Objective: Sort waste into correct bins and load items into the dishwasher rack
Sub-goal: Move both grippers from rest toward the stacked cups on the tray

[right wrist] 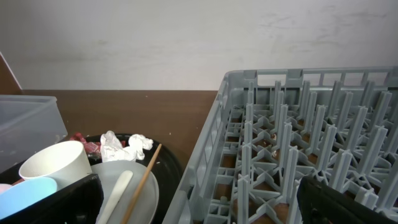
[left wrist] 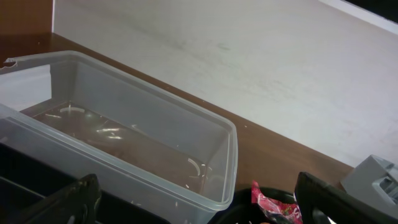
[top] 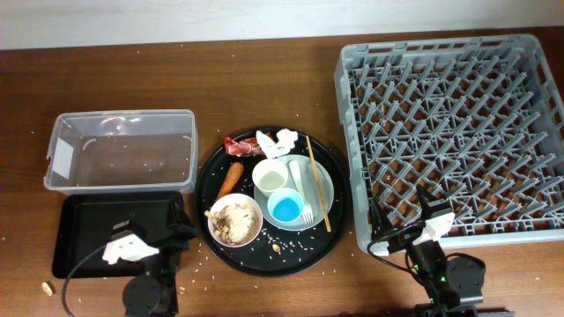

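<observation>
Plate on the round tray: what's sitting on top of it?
On the plate: a white cup, a blue-lined cup, a white fork, and chopsticks across its right side. The plate surface under the cups is covered and cannot be seen.

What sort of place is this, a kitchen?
Likely a lab test bench staged as a dish-clearing station: a grey dishwasher rack, a round tray with a food-soiled bowl, and a clear tub on a wooden table.

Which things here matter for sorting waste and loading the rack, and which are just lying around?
Job: carrot stick, red wrapper, crumpled paper, food scraps, plate, bowl, white cup, blue cup, fork, chopsticks, clear tub, rectangular black tray, rack.
Lying about: round tray, stray crumb.
</observation>
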